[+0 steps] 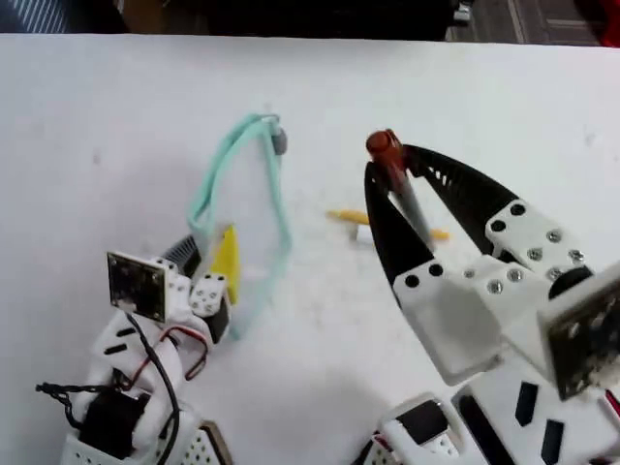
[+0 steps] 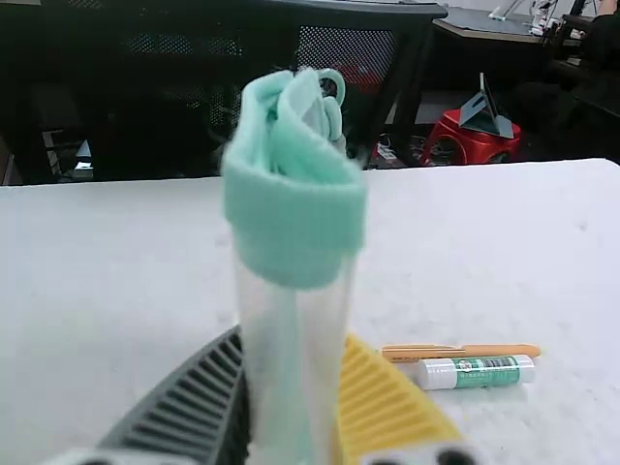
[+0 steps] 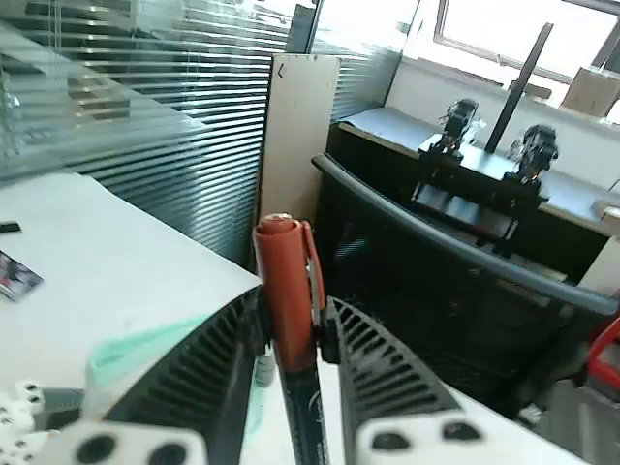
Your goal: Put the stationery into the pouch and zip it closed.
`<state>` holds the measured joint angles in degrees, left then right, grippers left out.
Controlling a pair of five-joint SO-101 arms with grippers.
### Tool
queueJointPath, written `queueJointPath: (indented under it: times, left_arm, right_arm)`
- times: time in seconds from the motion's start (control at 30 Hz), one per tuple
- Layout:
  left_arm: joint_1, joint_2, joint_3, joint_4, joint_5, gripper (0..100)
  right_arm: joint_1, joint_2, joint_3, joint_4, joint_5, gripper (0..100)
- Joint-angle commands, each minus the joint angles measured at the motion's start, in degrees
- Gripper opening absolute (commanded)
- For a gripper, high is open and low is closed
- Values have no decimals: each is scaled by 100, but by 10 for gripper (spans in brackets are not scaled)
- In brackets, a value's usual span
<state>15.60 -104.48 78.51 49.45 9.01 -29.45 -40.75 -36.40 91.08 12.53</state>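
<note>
The pouch (image 1: 205,194) is clear with a mint-green rim and is held up over the white table, its grey zip pull at the far end. My left gripper (image 1: 205,254) is shut on the pouch's near end, between a grey and a yellow finger; the left wrist view shows the pouch (image 2: 291,223) rising up between the left gripper's (image 2: 291,341) fingers. My right gripper (image 1: 390,165) hangs to the right of the pouch, shut on a marker (image 1: 387,150) with a red cap. The marker (image 3: 286,281) stands cap-up in the right gripper (image 3: 291,310), with the pouch (image 3: 145,344) to its left. An orange pencil (image 1: 344,216) and a glue stick (image 1: 364,233) lie under that arm.
The pencil (image 2: 460,352) and the glue stick (image 2: 475,371) lie side by side to the right of the pouch. The table's far edge (image 1: 310,37) runs along the back. The left arm's base and cables (image 1: 126,407) sit at the front left.
</note>
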Motion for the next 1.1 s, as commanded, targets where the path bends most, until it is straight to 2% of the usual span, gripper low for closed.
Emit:
queueJointPath:
  times: [0.0,0.1,0.3,0.43,0.57,0.97,1.07]
  left_arm:
    - [127,-22,-35,9,-18,24]
    - [127,-22,-35,18,-18,24]
    - [127,-22,-35,18,-18,24]
    - [127,-22,-35,18,-18,24]
    - [127,-22,-26,18,-18,24]
    - [136,-22,-26,9,-18,28]
    - [127,-22,-35,9,-26,94]
  right_arm:
    - [-189,31,-79,-22,-563,15]
    - [-497,31,-79,13,-853,15]
    - [-611,48,-44,259,-809,15]
    - [-655,4,809,409,-413,15]
    - [-646,-4,1486,233,-325,15]
    - [-646,-13,1169,-400,-369,15]
    - [-655,-13,1125,-426,-369,15]
